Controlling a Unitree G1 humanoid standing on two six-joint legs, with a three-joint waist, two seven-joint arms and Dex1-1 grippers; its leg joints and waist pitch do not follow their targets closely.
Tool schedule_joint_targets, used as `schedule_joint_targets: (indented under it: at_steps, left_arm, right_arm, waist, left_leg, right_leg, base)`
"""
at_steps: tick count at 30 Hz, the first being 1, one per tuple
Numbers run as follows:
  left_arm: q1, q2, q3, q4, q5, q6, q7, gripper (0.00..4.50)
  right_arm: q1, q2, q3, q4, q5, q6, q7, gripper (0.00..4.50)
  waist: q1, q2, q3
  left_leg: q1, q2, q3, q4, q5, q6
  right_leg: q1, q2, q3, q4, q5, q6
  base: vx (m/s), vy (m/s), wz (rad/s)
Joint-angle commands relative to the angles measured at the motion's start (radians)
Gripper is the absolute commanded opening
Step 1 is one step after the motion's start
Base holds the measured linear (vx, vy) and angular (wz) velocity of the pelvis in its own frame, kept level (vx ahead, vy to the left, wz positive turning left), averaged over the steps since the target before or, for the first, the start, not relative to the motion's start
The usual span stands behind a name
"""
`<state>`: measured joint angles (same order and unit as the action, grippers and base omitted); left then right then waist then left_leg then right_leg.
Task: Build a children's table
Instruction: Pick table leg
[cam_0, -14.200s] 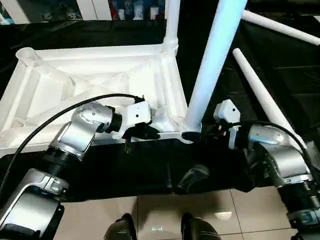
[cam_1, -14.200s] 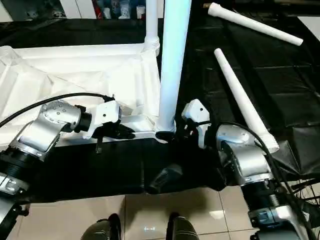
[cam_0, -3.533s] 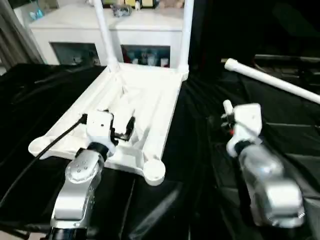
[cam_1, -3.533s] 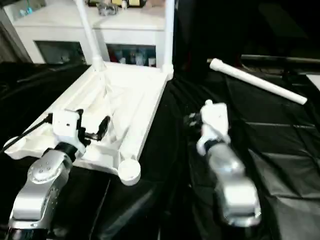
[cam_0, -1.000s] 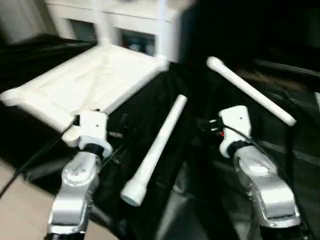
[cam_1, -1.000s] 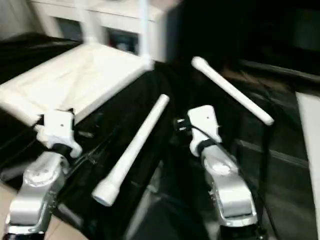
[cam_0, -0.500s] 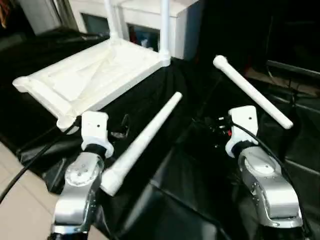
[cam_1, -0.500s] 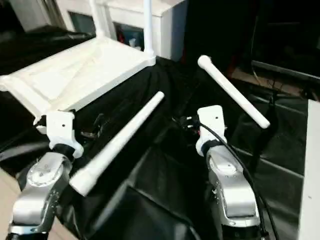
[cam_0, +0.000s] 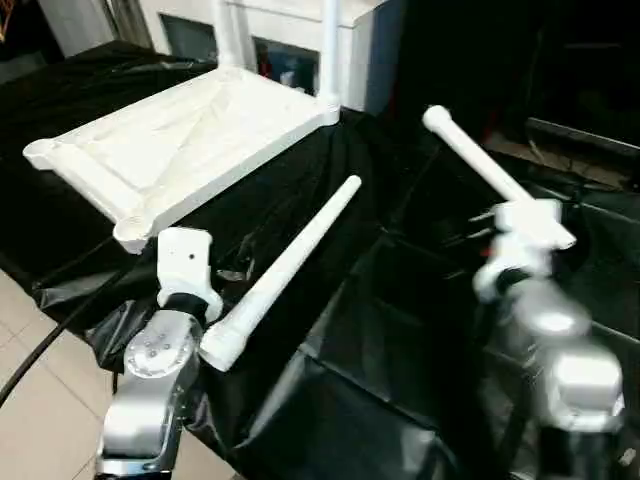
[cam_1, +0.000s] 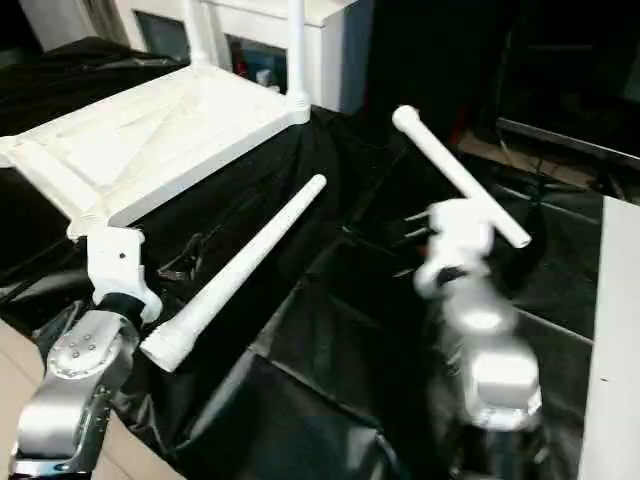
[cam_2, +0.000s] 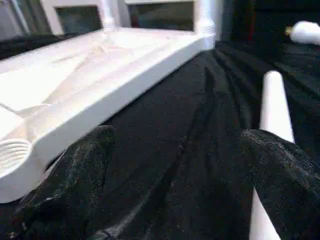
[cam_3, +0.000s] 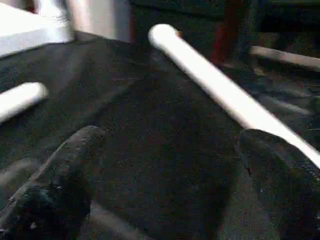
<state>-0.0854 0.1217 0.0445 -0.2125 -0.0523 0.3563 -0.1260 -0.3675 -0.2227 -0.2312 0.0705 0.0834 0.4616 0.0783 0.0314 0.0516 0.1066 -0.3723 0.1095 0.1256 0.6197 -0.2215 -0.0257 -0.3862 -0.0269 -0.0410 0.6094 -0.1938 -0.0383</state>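
Upper left of your head view, the top (cam_0: 190, 140) lies ribbed side up on wrinkled black cloth (cam_0: 400, 330), a moulded white plastic rectangle with round threaded sockets and two legs (cam_0: 329, 50) standing in its far corners. A smooth tapered leg (cam_0: 285, 265) runs diagonally through mid-frame, flared end beside your left gripper (cam_2: 175, 190), whose matte black fingers (cam_2: 75, 180) stand wide apart, holding nothing. Right of centre another leg (cam_1: 455, 170) lies ahead of your right gripper (cam_3: 170, 185), jaws likewise spread and empty.
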Motion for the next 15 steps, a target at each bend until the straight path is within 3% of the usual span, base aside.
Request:
schedule_joint_targets:
  at_steps: [1, 2, 3, 4, 5, 6, 7, 8, 9, 10, 11, 12, 13, 14, 15]
  left_arm:
    - [-0.005, 0.019, -0.005, -0.045, -0.027, 0.034, -0.036, 4.5]
    - [-0.005, 0.026, -0.006, -0.054, -0.039, 0.041, -0.054, 4.5]
    - [-0.002, 0.045, -0.015, -0.075, -0.063, 0.043, -0.097, 4.5]
    - [0.004, 0.071, -0.021, -0.099, -0.09, 0.037, -0.148, 4.5]
    - [0.01, 0.1, -0.017, -0.119, -0.118, 0.034, -0.195, 4.5]
    - [0.012, 0.118, -0.01, -0.132, -0.138, 0.037, -0.224, 4.5]
    - [0.011, 0.144, 0.009, -0.148, -0.177, 0.057, -0.264, 4.5]
    - [0.01, 0.17, 0.025, -0.166, -0.215, 0.072, -0.306, 4.5]
    - [0.006, 0.206, 0.042, -0.187, -0.257, 0.087, -0.359, 4.5]
    - [0.0, 0.252, 0.056, -0.216, -0.328, 0.133, -0.432, 4.5]
    - [-0.004, 0.278, 0.063, -0.233, -0.372, 0.166, -0.473, 4.5]
    - [-0.008, 0.304, 0.068, -0.25, -0.411, 0.197, -0.508, 4.5]
    - [-0.015, 0.352, 0.076, -0.281, -0.471, 0.252, -0.57, 4.5]
    - [-0.015, 0.377, 0.087, -0.293, -0.493, 0.271, -0.597, 4.5]
    - [-0.014, 0.392, 0.095, -0.299, -0.506, 0.282, -0.613, 4.5]
  right_arm:
    - [-0.058, -0.052, -0.044, 0.156, 0.017, -0.096, 0.02, 4.45]
    - [-0.078, -0.071, -0.045, 0.205, 0.015, -0.126, 0.03, 4.45]
    - [-0.123, -0.113, -0.057, 0.316, 0.015, -0.187, 0.047, 4.45]
    - [-0.164, -0.146, -0.072, 0.412, 0.017, -0.235, 0.055, 4.45]
    - [-0.193, -0.167, -0.084, 0.473, 0.021, -0.262, 0.058, 4.45]
    - [-0.214, -0.182, -0.095, 0.514, 0.029, -0.276, 0.067, 4.45]
    - [-0.24, -0.2, -0.104, 0.565, 0.03, -0.3, 0.078, 4.45]
    - [-0.265, -0.22, -0.112, 0.617, 0.032, -0.322, 0.09, 4.45]
    - [-0.29, -0.239, -0.12, 0.67, 0.037, -0.345, 0.113, 4.45]
    - [-0.316, -0.26, -0.124, 0.728, 0.034, -0.367, 0.13, 4.45]
    - [-0.329, -0.272, -0.125, 0.758, 0.032, -0.378, 0.137, 4.45]
    - [-0.341, -0.283, -0.122, 0.787, 0.03, -0.384, 0.151, 4.45]
    - [-0.366, -0.305, -0.113, 0.852, 0.022, -0.404, 0.176, 4.45]
    - [-0.377, -0.311, -0.105, 0.879, 0.016, -0.414, 0.186, 4.45]
    - [-0.384, -0.314, -0.1, 0.897, 0.013, -0.422, 0.191, 4.45]
  waist:
    - [-0.003, 0.005, -0.049]
    - [0.003, 0.01, -0.043]
    - [0.004, 0.01, -0.046]
    - [0.009, 0.024, -0.041]
    - [0.013, 0.028, -0.04]
    - [0.01, 0.02, -0.046]
    - [0.017, 0.037, -0.042]
    - [0.017, 0.033, -0.037]
    - [0.022, 0.043, -0.034]
    - [0.021, 0.04, -0.03]
    - [0.029, 0.058, -0.02]
    - [0.041, 0.091, -0.013]
    - [0.041, 0.095, -0.007]
    - [0.04, 0.083, -0.009]
    - [0.048, 0.089, -0.001]
  left_leg:
    - [0.004, 0.103, -0.043, -0.082, -0.184, 0.052]
    - [-0.004, 0.098, -0.038, -0.079, -0.147, 0.072]
    - [-0.002, 0.098, -0.035, -0.076, -0.132, 0.082]
    - [-0.012, 0.096, -0.039, -0.073, -0.085, 0.107]
    - [-0.01, 0.098, -0.038, -0.072, -0.084, 0.115]
    - [-0.011, 0.094, -0.034, -0.066, -0.058, 0.127]
    - [-0.015, 0.095, -0.035, -0.063, -0.017, 0.149]
    - [-0.02, 0.093, -0.034, -0.061, -0.004, 0.177]
    - [-0.021, 0.091, -0.034, -0.059, 0.001, 0.188]
    - [-0.023, 0.091, -0.03, -0.057, -0.003, 0.209]
    - [-0.022, 0.093, -0.032, -0.06, -0.018, 0.211]
    - [-0.02, 0.096, -0.038, -0.057, -0.023, 0.207]
    - [-0.019, 0.096, -0.035, -0.06, -0.045, 0.199]
    - [-0.02, 0.097, -0.035, -0.061, -0.054, 0.193]
    - [-0.02, 0.099, -0.032, -0.063, -0.074, 0.192]
  right_leg:
    - [0.041, -0.126, 0.065, -0.078, -0.176, -0.217]
    - [0.045, -0.126, 0.066, -0.077, -0.146, -0.225]
    - [0.044, -0.127, 0.066, -0.077, -0.133, -0.232]
    - [0.049, -0.128, 0.061, -0.068, -0.085, -0.257]
    - [0.043, -0.128, 0.059, -0.069, -0.079, -0.262]
    - [0.049, -0.127, 0.06, -0.066, -0.04, -0.268]
    - [0.044, -0.124, 0.055, -0.054, 0.025, -0.285]
    - [0.046, -0.122, 0.053, -0.051, 0.048, -0.297]
    - [0.045, -0.125, 0.052, -0.047, 0.048, -0.304]
    - [0.046, -0.126, 0.052, -0.053, 0.022, -0.307]
    - [0.036, -0.122, 0.046, -0.058, -0.031, -0.305]
    - [0.033, -0.125, 0.046, -0.048, -0.051, -0.305]
    - [0.027, -0.121, 0.044, -0.055, -0.075, -0.305]
    - [0.031, -0.117, 0.042, -0.051, -0.08, -0.31]
    - [0.027, -0.12, 0.044, -0.054, -0.105, -0.31]
  base:
    - [0.0, 0.0, 0.0]
    - [0.0, 0.0, 0.0]
    - [0.0, 0.0, 0.0]
    - [0.0, 0.0, 0.0]
    - [0.0, 0.0, 0.0]
    - [0.0, 0.0, 0.0]
    - [0.0, 0.0, 0.0]
    - [0.0, 0.0, 0.0]
    - [0.0, 0.0, 0.0]
    - [0.0, 0.0, 0.0]
    - [0.0, 0.0, 0.0]
    - [0.0, 0.0, 0.0]
    - [0.0, 0.0, 0.0]
    - [0.0, 0.0, 0.0]
    - [0.0, 0.0, 0.0]
